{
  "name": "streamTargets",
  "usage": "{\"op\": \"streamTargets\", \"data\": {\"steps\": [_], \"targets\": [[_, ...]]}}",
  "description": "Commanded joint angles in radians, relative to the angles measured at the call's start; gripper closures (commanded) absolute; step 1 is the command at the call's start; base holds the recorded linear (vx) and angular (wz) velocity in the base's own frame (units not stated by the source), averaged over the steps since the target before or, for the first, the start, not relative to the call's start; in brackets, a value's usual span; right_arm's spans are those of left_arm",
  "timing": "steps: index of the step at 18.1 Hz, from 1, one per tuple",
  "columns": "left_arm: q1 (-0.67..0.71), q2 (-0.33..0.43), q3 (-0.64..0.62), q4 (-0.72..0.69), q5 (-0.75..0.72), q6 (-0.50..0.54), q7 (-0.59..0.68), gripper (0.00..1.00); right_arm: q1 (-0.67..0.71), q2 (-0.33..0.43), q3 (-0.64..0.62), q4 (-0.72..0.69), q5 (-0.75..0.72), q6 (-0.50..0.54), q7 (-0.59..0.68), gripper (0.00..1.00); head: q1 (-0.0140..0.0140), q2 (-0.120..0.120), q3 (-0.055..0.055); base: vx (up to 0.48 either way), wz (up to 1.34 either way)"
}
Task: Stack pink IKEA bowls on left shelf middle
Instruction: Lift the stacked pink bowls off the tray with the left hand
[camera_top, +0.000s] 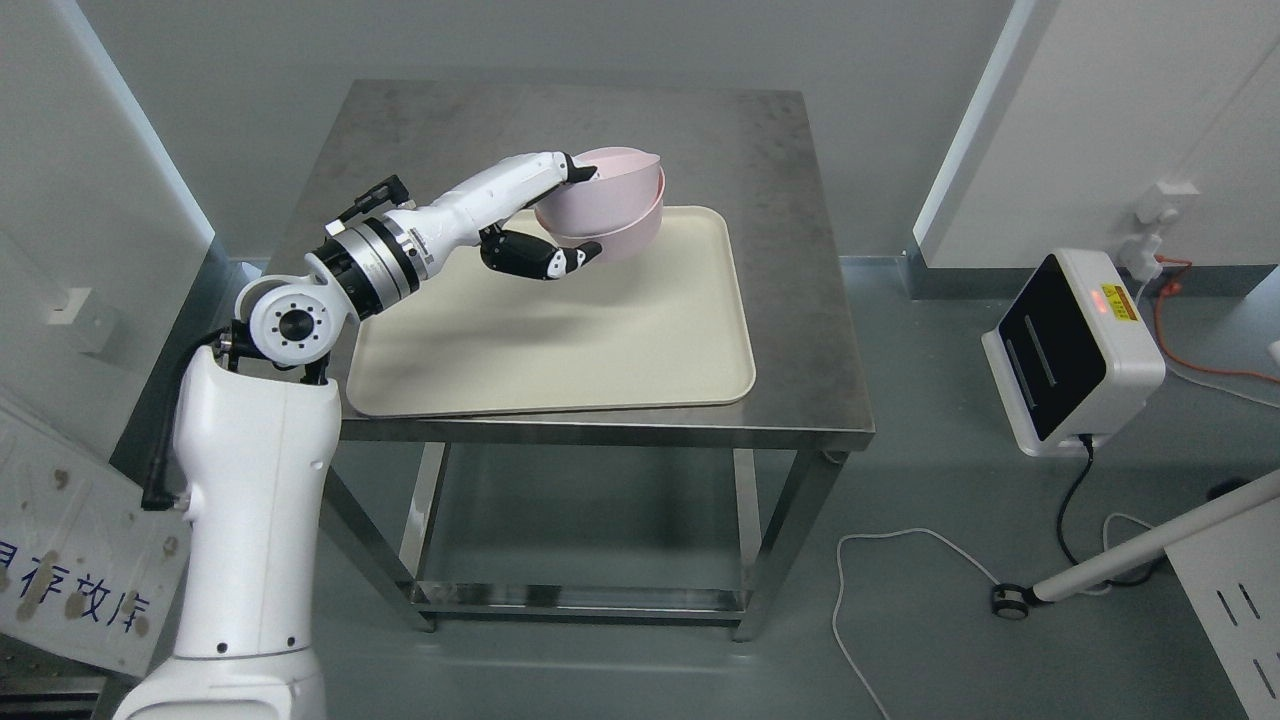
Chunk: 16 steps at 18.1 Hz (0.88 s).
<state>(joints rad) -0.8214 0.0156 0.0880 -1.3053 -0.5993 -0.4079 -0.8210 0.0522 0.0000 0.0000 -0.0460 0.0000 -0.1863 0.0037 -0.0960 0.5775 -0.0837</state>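
Two pink bowls (612, 205) are held nested in the air over the far part of a cream tray (560, 330) on a steel table (780, 180). The upper bowl is tilted inside the lower one. My left hand (560, 215) reaches in from the left and is shut on the bowls: the upper fingers (580, 172) hook over the near rim and the black thumb (540, 258) presses the outer wall below. The bowls' near-left side is hidden by the hand. My right arm is out of view.
The tray covers the table's near half. A white box device (1075, 350) with a red light stands on the floor at the right, with cables (900, 560) and a white pole (1150, 545) near it. A white panel (70, 560) leans at the left.
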Motion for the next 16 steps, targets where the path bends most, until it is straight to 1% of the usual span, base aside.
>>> {"op": "streamTargets", "data": {"steps": [1,3,7,9,12,14,16], "targets": [[0.002,0.003,0.082,-0.057,0.018,-0.046,-0.001,0.99,0.0,-0.017,-0.009,0.0,0.008,0.001,-0.001,0.0,0.0,0.0,0.0,0.0,0.0],[0.004,0.004,0.081,-0.057,0.018,-0.066,-0.001,0.99,0.0,-0.017,-0.011,0.0,0.008,0.001,-0.001,0.0,0.0,0.0,0.0,0.0,0.0],[0.007,0.01,0.073,-0.057,0.016,-0.072,-0.001,0.98,0.0,-0.017,-0.009,0.0,0.008,0.001,-0.001,0.0,0.0,0.0,0.0,0.0,0.0],[0.037,0.024,0.073,-0.057,0.015,-0.097,-0.007,0.98,0.0,-0.017,-0.009,0.0,0.008,0.001,-0.001,0.0,0.0,0.0,0.0,0.0,0.0],[0.091,0.067,0.093,-0.06,0.015,-0.14,-0.015,0.98,0.0,-0.017,-0.009,0.0,0.008,0.001,-0.001,0.0,0.0,0.0,0.0,0.0,0.0],[0.102,0.075,0.122,-0.068,0.016,-0.178,-0.017,0.98,0.0,-0.017,-0.009,0.0,0.008,0.001,-0.001,0.0,0.0,0.0,0.0,0.0,0.0],[0.102,0.075,0.145,-0.072,0.016,-0.184,-0.018,0.98,0.0,-0.017,-0.009,0.0,0.008,0.001,-0.001,0.0,0.0,0.0,0.0,0.0,0.0]]}}
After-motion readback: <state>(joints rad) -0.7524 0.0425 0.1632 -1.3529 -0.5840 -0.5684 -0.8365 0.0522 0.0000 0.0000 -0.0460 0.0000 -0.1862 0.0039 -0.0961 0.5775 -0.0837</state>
